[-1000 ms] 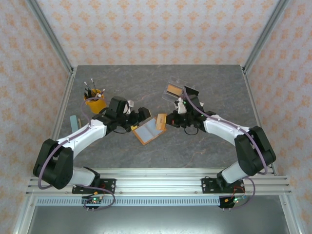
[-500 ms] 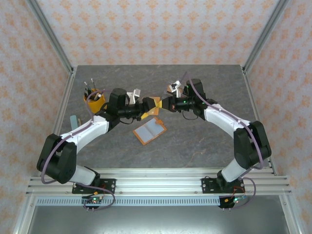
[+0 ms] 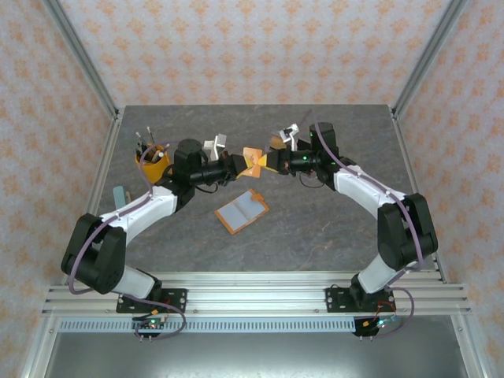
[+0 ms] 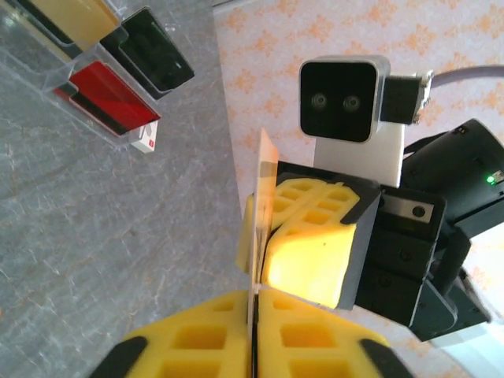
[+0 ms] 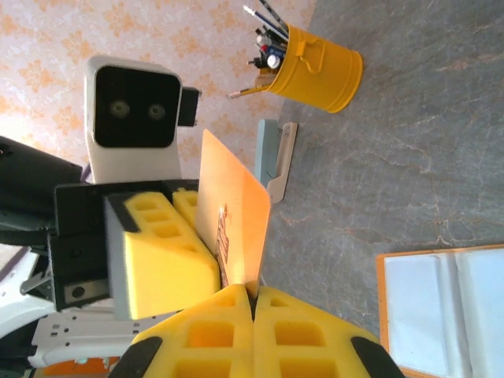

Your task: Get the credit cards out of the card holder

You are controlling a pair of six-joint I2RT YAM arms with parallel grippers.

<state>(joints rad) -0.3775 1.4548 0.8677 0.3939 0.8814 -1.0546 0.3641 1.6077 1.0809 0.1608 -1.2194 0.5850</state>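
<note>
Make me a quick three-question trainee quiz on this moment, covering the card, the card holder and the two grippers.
1. True or false: the card holder lies open on the table.
2. Of the left gripper and the right gripper, which grips the orange card? A) left alone B) right alone C) both D) neither
3. Fill in: the yellow cup holds ____.
Key: 1 true; 2 C; 3 pens.
</note>
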